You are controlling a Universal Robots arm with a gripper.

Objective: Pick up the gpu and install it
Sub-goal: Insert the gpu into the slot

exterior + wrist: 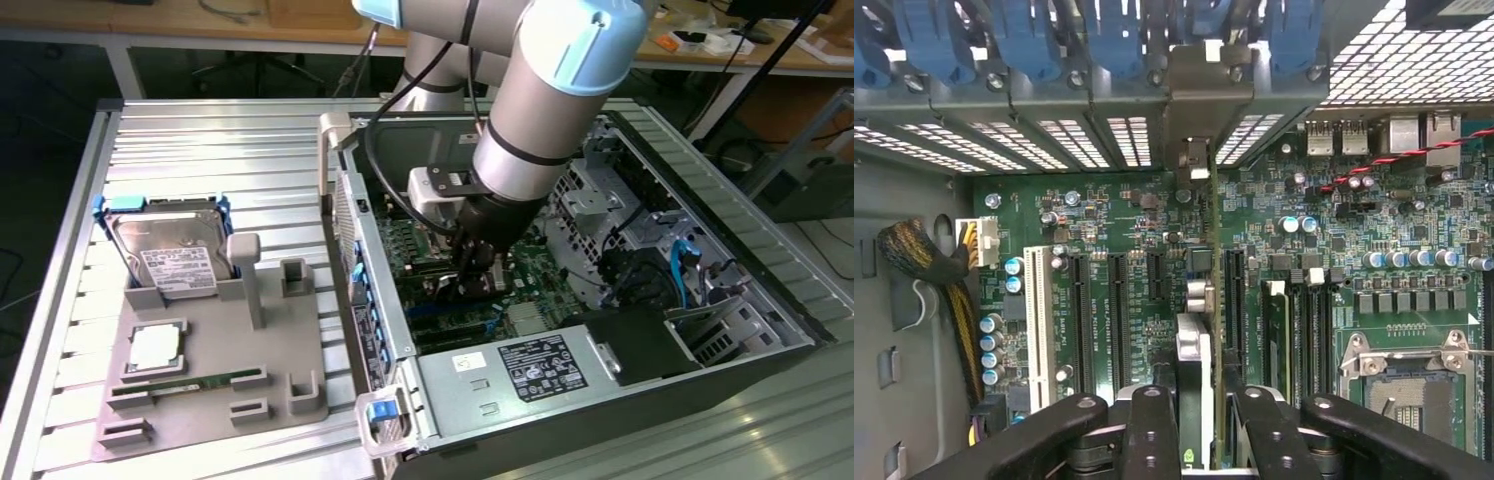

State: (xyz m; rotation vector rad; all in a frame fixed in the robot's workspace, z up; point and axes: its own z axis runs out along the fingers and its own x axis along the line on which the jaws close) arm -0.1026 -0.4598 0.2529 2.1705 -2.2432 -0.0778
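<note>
Here's the slatted metal counter [240, 140], and lying open on its side on it is the computer case [747, 350], taking up the exterior view's right. The grey and pale-blue arm [561, 80] plunges straight down into the case, wrist deep among the hardware. Below it spreads the green motherboard [1114, 220], rows of dark slots running side by side, one long white slot [1037, 320] beside them and the empty processor socket [1404, 370] off to one side.

Over on the exterior view's left, a grey fixture tray [174, 400] sits on the counter. A silver hard drive [167, 250] with a white label leans at its far end, a square processor chip [156, 345] lies flat nearer the camera, and a narrow green memory stick [200, 383] rests just beside that.

Now the gpu [1194, 345]: in the wrist view it stands on edge over the motherboard, in line with the slots, and the black jaws are clamped narrowly on it, one on each face. Its bracket end meets the perforated rear wall of the case, right under the row of blue latches [1024, 40]. Whether its lower edge is fully down in a slot, I cannot tell. A braided cable bundle [934, 270] curls at the board's edge, well apart from the card.
</note>
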